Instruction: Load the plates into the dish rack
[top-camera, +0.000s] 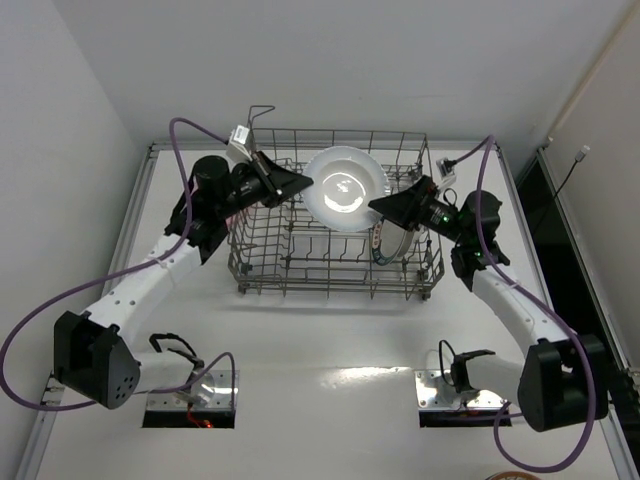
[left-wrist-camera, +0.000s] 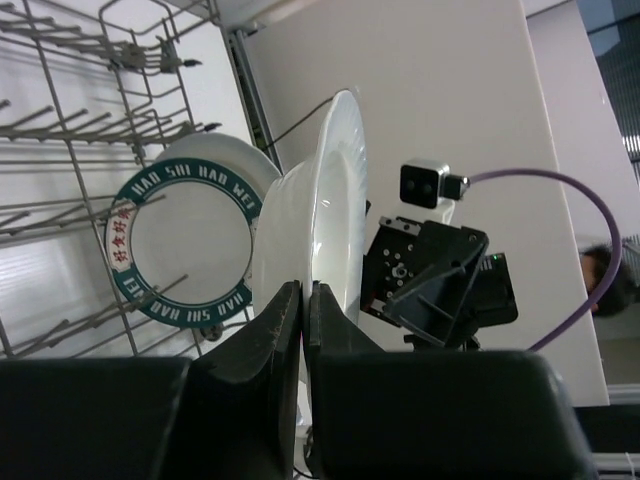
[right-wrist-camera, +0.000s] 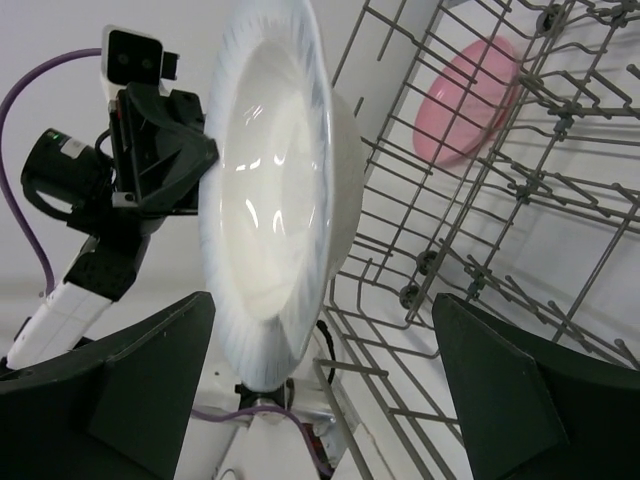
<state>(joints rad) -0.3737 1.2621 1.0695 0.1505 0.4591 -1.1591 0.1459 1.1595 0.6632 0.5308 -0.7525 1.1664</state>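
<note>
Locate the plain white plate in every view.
Top external: white plate at centre, over the dish rack.
Left wrist: plate edge-on at centre, left end effector pinching its rim.
Right wrist: plate left of centre, facing camera.
Shared landmark: the dish rack's wires.

White capitals on the dark band of the rimmed plate (left-wrist-camera: 185, 255), up and to the left of the left arm's pinched jaws: apparently "HAO SHI HAO WEI" along the top, similar lettering along the bottom, less clear. Red Chinese characters on the band's left side, too small to read.
</note>
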